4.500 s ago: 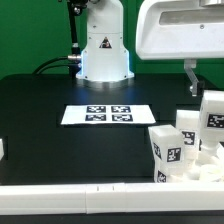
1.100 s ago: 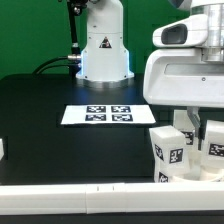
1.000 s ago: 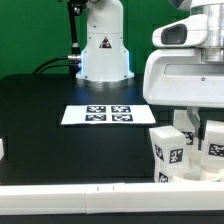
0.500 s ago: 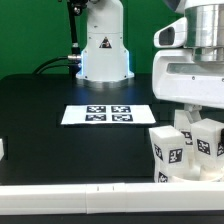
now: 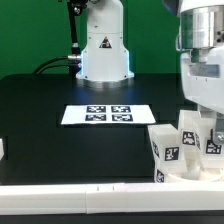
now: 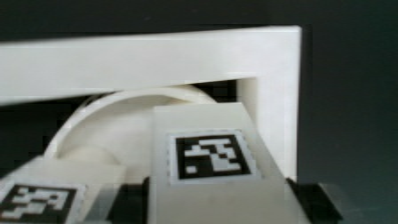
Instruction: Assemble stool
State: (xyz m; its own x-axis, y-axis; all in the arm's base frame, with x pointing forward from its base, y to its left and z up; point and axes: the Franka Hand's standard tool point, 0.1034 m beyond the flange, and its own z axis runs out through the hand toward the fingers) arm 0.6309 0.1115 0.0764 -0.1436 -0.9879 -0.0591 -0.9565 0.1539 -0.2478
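Already underway: stool assembly at the lower right of the exterior view, with legs standing on the round seat.
Done so far: two tagged legs stand upright on the seat; the nearer leg sits toward the frame's centre, the second leg behind it. Whether either is fully seated in its socket cannot be told.
In hand: a third leg, tag facing the camera, pinched by the gripper at the far right edge, low over the seat.
Hand: fingers pressed in against the third leg; the wrist view shows that leg's tagged face centred between dark pads.
Left to do: by appearance, seating this leg, plus any leg not in view.
Seat in wrist view: curved white rim behind the held leg.
Containers: none in view; a white right-angled fixture frames the seat and holds nothing else visible.
Elsewhere: marker board lies flat at mid-frame on the black table, well apart from the parts.
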